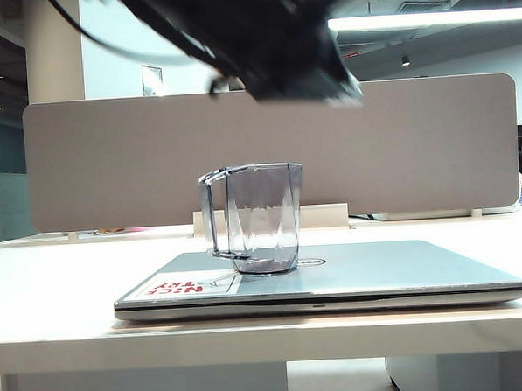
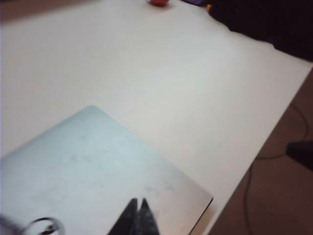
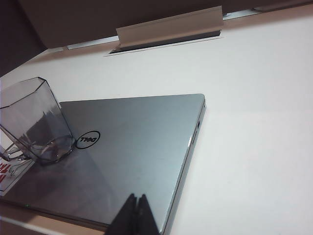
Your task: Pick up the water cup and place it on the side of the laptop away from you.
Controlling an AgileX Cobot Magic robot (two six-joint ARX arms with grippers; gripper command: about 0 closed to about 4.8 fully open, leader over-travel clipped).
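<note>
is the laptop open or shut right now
Shut. The laptop lies flat with its lid down, Dell logo facing up, and the water cup stands on it.

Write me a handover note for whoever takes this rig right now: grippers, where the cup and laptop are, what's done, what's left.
Left gripper: shut, holding nothing, raised over the closed silver Dell laptop; that arm is the dark blur at the top of the exterior view.
Right gripper: shut, empty, low by the laptop's near edge.
The small transparent grey-tinted faceted plastic cup stands upright on the laptop lid, beside the Dell logo, handle toward the red-lettered white sticker.
Done: nothing; the cup has not been gripped.
Left: open a gripper, grasp the cup, lift it off the lid and set it on the white table past the laptop's far side.
</note>
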